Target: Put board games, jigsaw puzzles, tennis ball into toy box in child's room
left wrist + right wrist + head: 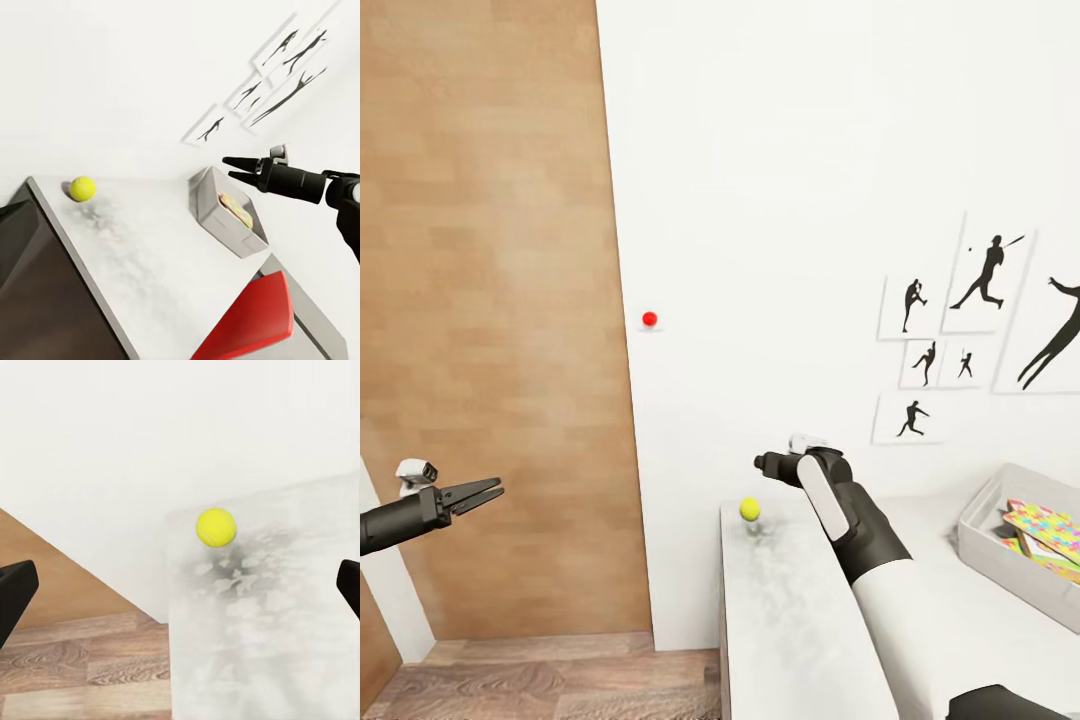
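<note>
The tennis ball (749,509) (82,188) (216,526) rests on the light grey table (790,620) near its far end by the white wall. My right gripper (763,463) (226,166) (180,592) hovers above the table, open and holding nothing; the ball lies ahead of it, apart from the fingers. Further right on the table stands the toy box (985,525) (217,225), with colourful jigsaw puzzles (1045,530) inside. Off the table's left side, over the floor, my left gripper (495,490) hangs open and holds nothing.
A small red ball (649,319) shows against the white wall. Black sports silhouette prints (960,330) hang on that wall. A red chair (255,322) stands at the table's near side. Wood-plank floor (540,680) and a brown wall (480,300) lie to the left.
</note>
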Robot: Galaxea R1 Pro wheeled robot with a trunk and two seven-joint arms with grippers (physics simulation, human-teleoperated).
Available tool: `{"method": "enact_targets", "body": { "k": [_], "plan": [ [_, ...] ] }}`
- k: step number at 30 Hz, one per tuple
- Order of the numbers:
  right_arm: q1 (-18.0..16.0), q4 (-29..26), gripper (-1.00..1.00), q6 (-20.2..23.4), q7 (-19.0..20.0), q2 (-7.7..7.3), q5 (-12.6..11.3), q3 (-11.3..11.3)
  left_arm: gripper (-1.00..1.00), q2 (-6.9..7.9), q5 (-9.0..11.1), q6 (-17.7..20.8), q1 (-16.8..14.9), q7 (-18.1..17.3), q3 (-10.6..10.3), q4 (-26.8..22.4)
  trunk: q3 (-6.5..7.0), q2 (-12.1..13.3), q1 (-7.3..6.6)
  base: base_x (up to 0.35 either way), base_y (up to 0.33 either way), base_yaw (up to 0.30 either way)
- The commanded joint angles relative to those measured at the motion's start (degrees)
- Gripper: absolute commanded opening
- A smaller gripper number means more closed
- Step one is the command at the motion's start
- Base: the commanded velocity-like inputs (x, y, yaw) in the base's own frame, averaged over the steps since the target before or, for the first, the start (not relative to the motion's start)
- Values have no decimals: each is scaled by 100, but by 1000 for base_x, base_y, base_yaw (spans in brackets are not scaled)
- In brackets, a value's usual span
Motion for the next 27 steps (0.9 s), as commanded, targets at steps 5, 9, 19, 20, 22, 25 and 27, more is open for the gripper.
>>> {"method": "enact_targets", "body": {
  "k": [5,9,19,20,22,25,27],
  "plan": [
    [-4,-7,100,0,-54,-13,-61,5,100,0,-4,61,-2,-24,-5,1,-30,-5,2,0,4,0],
    [-2,-11,100,-17,-53,-17,-42,5,100,-5,-25,57,3,-24,-16,1,-37,-5,2,0,0,0],
    [-5,-4,100,-29,-45,-62,-65,-10,100,-76,-102,-775,268,-24,-261,-6,-39,-5,2,0,0,0],
    [-5,-4,100,-29,-44,-73,-67,-10,100,-72,-106,-830,286,-24,-291,-6,-39,-5,2,0,0,0],
    [-5,-4,100,-30,-44,-98,-75,-12,100,-63,-115,-1031,345,-24,-355,-7,-39,-5,2,0,0,0],
    [-5,-9,100,-31,-44,-111,-78,-13,100,-53,-115,-1491,446,-24,-417,-30,-39,-5,2,0,0,0],
    [-5,-11,100,-31,-44,-114,-79,-13,100,-56,-112,-1681,477,-24,-453,-87,-39,-5,2,0,0,0]
  ]
}}
